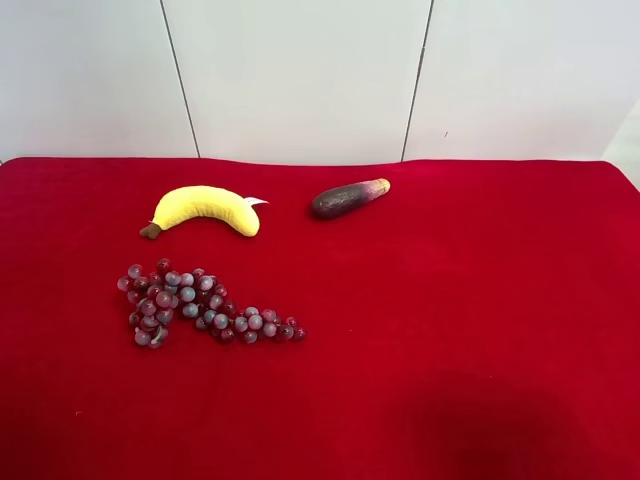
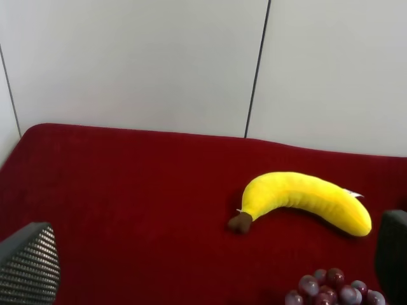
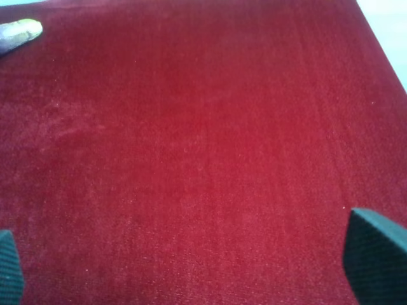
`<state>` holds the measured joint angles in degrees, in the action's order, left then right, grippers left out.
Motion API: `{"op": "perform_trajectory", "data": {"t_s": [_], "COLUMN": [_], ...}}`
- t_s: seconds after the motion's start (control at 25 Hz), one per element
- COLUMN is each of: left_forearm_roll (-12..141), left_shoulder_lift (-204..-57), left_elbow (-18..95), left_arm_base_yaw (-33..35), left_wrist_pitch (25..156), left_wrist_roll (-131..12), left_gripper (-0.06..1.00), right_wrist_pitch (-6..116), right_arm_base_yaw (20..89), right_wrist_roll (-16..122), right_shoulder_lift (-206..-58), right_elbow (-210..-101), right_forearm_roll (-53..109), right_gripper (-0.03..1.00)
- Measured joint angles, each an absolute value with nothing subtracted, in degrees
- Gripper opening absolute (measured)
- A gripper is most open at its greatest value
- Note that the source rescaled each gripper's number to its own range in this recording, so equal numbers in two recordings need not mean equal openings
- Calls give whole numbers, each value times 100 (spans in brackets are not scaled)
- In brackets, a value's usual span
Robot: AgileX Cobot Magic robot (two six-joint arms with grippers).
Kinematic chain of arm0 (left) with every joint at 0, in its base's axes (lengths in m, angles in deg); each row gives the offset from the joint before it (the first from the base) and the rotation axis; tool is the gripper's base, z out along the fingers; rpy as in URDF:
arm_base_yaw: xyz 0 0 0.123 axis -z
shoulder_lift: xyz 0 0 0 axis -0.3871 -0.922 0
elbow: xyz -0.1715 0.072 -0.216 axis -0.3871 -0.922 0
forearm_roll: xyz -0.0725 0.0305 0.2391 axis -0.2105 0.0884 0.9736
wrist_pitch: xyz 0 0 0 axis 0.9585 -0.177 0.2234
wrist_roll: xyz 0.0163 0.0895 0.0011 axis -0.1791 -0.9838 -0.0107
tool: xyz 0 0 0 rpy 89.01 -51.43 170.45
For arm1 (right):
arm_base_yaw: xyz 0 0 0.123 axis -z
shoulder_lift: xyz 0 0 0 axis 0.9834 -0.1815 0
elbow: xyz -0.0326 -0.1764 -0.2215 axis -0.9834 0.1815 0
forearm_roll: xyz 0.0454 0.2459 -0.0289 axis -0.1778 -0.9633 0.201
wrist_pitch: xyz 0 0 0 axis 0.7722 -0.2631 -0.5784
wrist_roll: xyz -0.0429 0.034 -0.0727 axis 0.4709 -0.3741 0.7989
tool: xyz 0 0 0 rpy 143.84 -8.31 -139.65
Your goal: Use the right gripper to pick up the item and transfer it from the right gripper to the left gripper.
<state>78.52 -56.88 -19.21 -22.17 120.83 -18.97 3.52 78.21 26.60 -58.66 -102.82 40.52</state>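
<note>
Grapes (image 1: 205,305): 1 tapering bunch of small round purple-red and greyish fake berries, lying flat on the red cloth (image 1: 450,330) toward the exterior high view's left. Broad end points to that view's left, narrow tip to its right. Nothing touches it.

Exterior high view, other entries: 1 yellow plush banana (image 1: 205,208), just behind the bunch and apart from it, brown stem end at the view's left, small white tag at its other end. 1 dark purple-brown eggplant-like piece (image 1: 348,198), farther toward the view's right, tilted, pale tip raised toward the white panelled wall (image 1: 300,80). Neither arm shows here; a faint shadow falls on the cloth at the lower right.

Right wrist view: right gripper (image 3: 191,267), jaws spread wide, 1 dark fingertip at each lower corner of the picture, nothing between them but bare cloth. Camera looks down along the cloth, so the wrist is pitched forward above it. The eggplant piece's pale tip (image 3: 19,33) shows at the far corner. Bunch not in this view.

Left wrist view: left gripper (image 2: 210,260), jaws likewise wide apart, 1 at each lower edge, holding nothing. Wrist set high and nearly level, facing the wall. Banana (image 2: 305,200) lies ahead; top berries of the bunch (image 2: 334,289) show near 1 jaw, contact not discernible.
</note>
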Motion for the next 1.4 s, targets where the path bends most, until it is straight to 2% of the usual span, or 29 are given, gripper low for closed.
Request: {"op": "perform_trajectory", "data": {"t_s": [0.2,0.44,0.56,0.88,1.4], "left_forearm_roll": [7852,7800,7800,7800,7800], "left_shoulder_lift": [-5677,-5671,-5671,-5671,-5671], "left_elbow": [-1359,-316,-328,-1161,-1192], "left_arm_base_yaw": [-2217,-2217,-2217,-2217,-2217], "left_wrist_pitch": [12549,15012,15520,14898,14781], "left_wrist_roll": [-2310,-2383,-2371,-2406,-2446], "left_gripper": [100,100,100,100,100], "right_wrist_pitch": [352,352,352,352,352], "right_arm_base_yaw": [7821,7821,7821,7821,7821], "right_wrist_roll": [2660,2660,2660,2660,2660], "right_shoulder_lift": [-5866,-5866,-5866,-5866,-5866], "right_elbow": [-10282,-10282,-10282,-10282,-10282], "right_forearm_roll": [4052,4052,4052,4052,4052], "right_gripper": [100,100,100,100,100]}}
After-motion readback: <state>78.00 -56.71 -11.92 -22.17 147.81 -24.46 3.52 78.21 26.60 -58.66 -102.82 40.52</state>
